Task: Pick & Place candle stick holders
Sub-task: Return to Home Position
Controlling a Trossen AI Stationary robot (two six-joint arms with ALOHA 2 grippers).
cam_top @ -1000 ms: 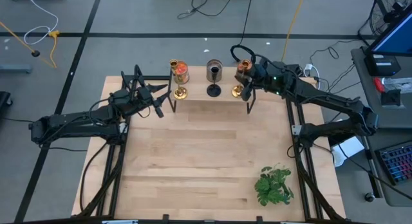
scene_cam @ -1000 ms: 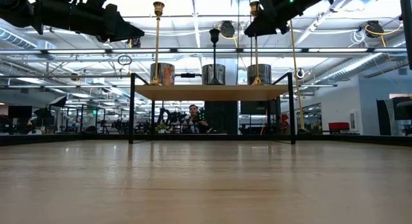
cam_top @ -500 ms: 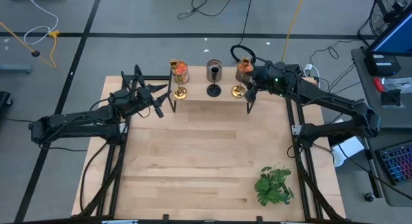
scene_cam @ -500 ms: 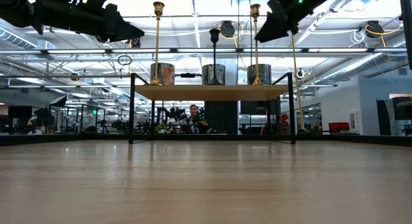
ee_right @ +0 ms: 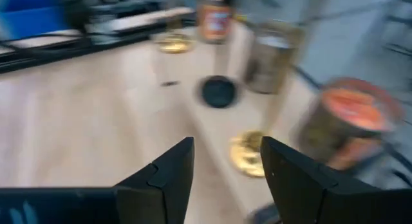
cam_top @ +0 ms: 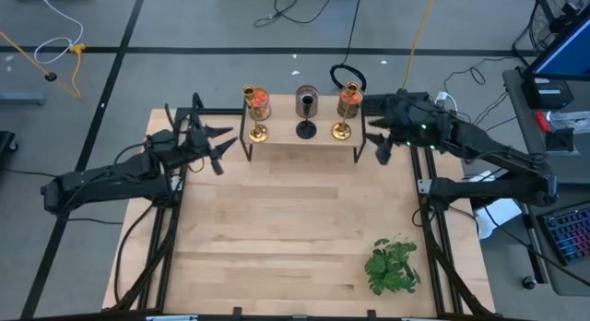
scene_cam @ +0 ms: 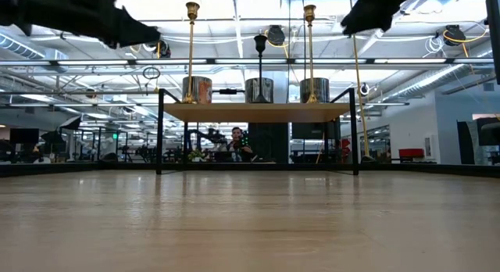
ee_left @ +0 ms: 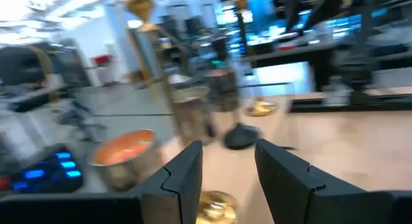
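Observation:
Three candle stick holders stand on their round bases on a raised wooden shelf (cam_top: pixel 300 144) at the table's far edge: a gold one at the left (cam_top: pixel 258 132), a black one in the middle (cam_top: pixel 306 129) and a gold one at the right (cam_top: pixel 341 130). In the low view they are tall stems (scene_cam: pixel 191 45) (scene_cam: pixel 260 49) (scene_cam: pixel 309 45). My left gripper (cam_top: pixel 221 148) is open and empty, left of the shelf, facing the left gold base (ee_left: pixel 215 205). My right gripper (cam_top: pixel 378 148) is open and empty, right of the shelf, facing the right gold base (ee_right: pixel 248 153).
Three small jars stand behind the holders on the shelf: orange (cam_top: pixel 257 102), greyish (cam_top: pixel 307 103) and orange (cam_top: pixel 348 100). The shelf's black frame legs (scene_cam: pixel 159 131) (scene_cam: pixel 356 131) reach down to the table. A leafy green plant (cam_top: pixel 392 266) lies near the table's near right corner.
My right gripper has drawn back from the right gold holder toward the table's right edge and a little toward the near edge; the holder stays upright on the shelf. My left gripper has shifted slightly toward the table's left edge.

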